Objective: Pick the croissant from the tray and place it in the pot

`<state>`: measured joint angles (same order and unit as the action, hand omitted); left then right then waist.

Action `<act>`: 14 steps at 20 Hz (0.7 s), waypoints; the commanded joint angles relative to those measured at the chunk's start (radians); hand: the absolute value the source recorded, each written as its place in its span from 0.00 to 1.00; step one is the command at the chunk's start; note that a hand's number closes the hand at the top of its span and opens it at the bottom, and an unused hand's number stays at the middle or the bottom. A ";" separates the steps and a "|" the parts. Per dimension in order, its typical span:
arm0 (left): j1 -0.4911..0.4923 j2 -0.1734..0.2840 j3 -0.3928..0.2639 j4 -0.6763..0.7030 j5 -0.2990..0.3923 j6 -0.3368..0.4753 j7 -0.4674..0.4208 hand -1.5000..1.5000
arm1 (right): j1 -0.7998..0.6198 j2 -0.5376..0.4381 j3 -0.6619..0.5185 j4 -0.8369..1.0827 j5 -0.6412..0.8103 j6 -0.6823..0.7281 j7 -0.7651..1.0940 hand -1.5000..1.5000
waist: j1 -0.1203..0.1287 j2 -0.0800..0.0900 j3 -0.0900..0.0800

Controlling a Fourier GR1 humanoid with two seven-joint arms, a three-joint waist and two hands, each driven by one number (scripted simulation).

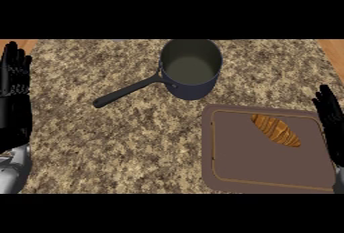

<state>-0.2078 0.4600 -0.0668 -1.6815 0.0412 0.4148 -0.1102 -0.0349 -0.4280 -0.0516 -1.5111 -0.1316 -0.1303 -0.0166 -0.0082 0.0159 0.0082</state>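
In the head view, the croissant [275, 130] is seen lying on the brown tray [232, 175] at the right of the speckled table [101, 136]. The dark pot [191, 68] stands just beyond the tray. The left hand [15, 73] and right hand [331, 119] are held at the edges, fingers straight and apart.

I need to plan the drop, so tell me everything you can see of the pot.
The pot is a dark blue-grey saucepan, metal by its look, with a round open mouth and a dull greenish-grey inside that holds nothing. It stands upright on the counter near the far edge, just beyond the tray's far left corner and apart from it. One long dark handle runs from its near left side toward the lower left. Neither hand touches it.
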 commanded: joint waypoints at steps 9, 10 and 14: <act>0.161 -0.115 -0.265 0.204 0.172 -0.288 0.210 0.50 | -0.123 -0.116 0.142 -0.047 0.086 0.324 -0.426 0.00 | -0.002 0.003 -0.001; 0.158 -0.115 -0.266 0.204 0.180 -0.298 0.223 0.50 | -0.108 -0.082 0.145 -0.027 0.050 0.350 -0.511 0.00 | 0.002 0.001 0.001; 0.136 -0.128 -0.270 0.231 0.180 -0.307 0.239 0.50 | -0.073 -0.117 0.047 0.060 -0.137 0.573 -0.753 0.00 | -0.004 -0.007 -0.003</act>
<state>-0.0729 0.3489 -0.3085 -1.4782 0.2062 0.1399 0.0913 -0.1202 -0.5250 0.0575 -1.5118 -0.1743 0.3070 -0.5500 -0.0076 0.0154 0.0054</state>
